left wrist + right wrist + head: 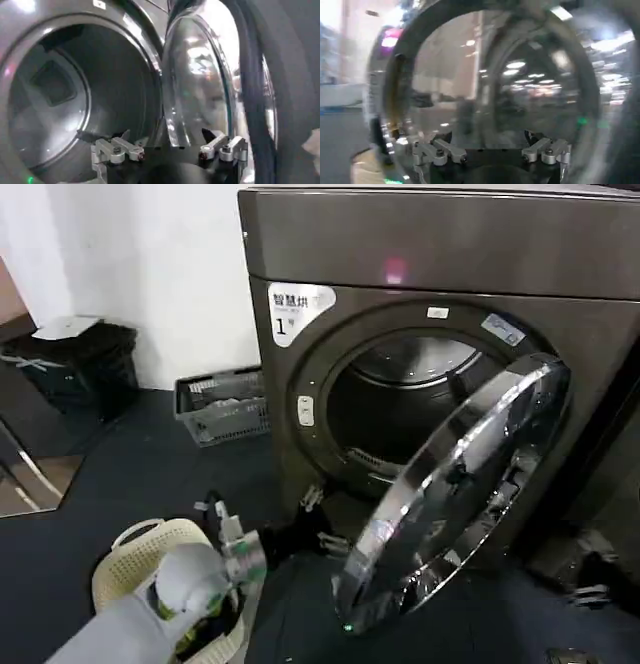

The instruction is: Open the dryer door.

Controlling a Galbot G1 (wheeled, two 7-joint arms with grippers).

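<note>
At centre frame, the dryer door [455,494] hangs half open; both grippers, left gripper [170,150] and right gripper [490,150], spread-fingered, hold nothing, so it could swing back.

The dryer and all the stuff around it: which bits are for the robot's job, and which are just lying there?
For the job:
dryer
dryer door, swung open
left gripper, open
right gripper, open, facing the door

Just lying about:
grey crate
cream laundry basket
black bin
</note>
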